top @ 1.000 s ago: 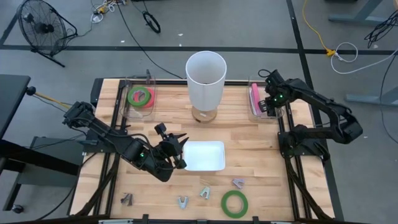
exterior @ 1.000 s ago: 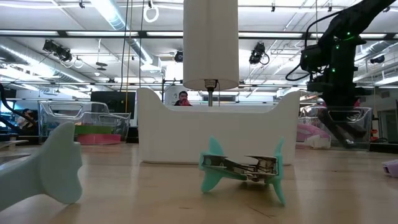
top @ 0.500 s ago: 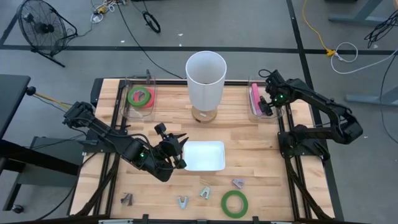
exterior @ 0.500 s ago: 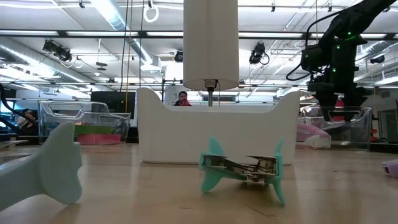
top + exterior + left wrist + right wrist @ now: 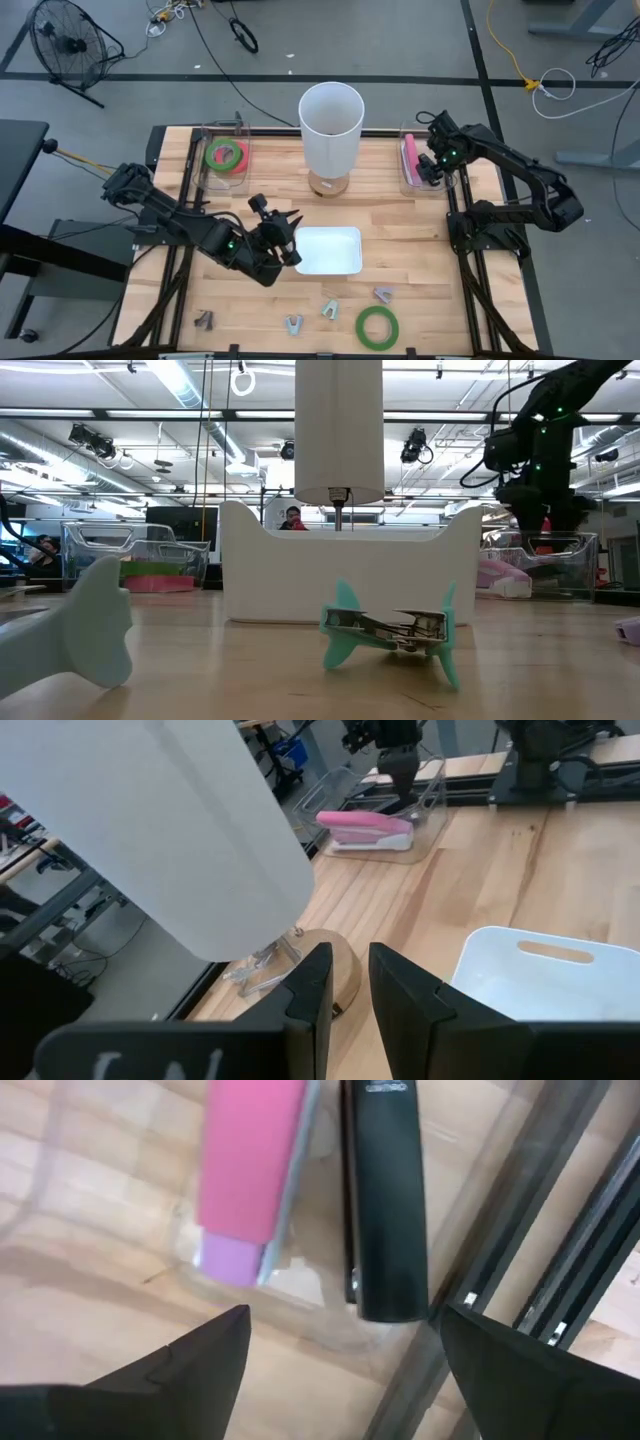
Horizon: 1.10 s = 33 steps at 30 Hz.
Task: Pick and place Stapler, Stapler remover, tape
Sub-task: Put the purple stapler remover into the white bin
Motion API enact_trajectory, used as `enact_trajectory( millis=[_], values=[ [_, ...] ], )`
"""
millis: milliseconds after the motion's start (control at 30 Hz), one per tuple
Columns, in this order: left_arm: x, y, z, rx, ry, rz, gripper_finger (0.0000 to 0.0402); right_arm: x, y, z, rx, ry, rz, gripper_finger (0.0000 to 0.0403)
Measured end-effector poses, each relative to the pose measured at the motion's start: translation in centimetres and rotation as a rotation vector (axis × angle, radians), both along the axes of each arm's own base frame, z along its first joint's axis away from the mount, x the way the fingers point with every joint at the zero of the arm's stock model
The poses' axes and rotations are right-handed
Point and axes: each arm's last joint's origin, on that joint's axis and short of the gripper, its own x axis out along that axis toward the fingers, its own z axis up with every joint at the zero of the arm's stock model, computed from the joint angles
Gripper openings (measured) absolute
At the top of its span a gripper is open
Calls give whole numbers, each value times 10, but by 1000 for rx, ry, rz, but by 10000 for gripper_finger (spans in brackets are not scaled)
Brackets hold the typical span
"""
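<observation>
Right gripper hangs jaws wide over the black stapler; it could snag the clear bin. Left gripper, nearly clenched, holds nothing.

table: pale wood planks, visible grain, smooth matt finish
white tray: smooth plastic, faint sheen
clear bin: transparent glossy plastic
pink stapler: smooth plastic
black stapler: smooth dark plastic
staple remover: teal plastic wings, shiny metal jaws
</observation>
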Motion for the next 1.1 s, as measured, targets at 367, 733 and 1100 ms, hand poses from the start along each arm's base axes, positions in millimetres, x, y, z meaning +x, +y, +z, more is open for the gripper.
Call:
enact_trajectory(
  millis=[367, 733, 1100],
  values=[
    [2, 4, 0, -8, -5, 20, 73, 29, -4, 52, 36, -400, 114, 318],
    [2, 3, -2, -43, 22, -17, 73, 76, 61, 89, 145, -686, 441, 318],
    [2, 3, -2, -63, 33, -37, 73, 88, 187, 106, 168, -678, 623, 318]
  ],
)
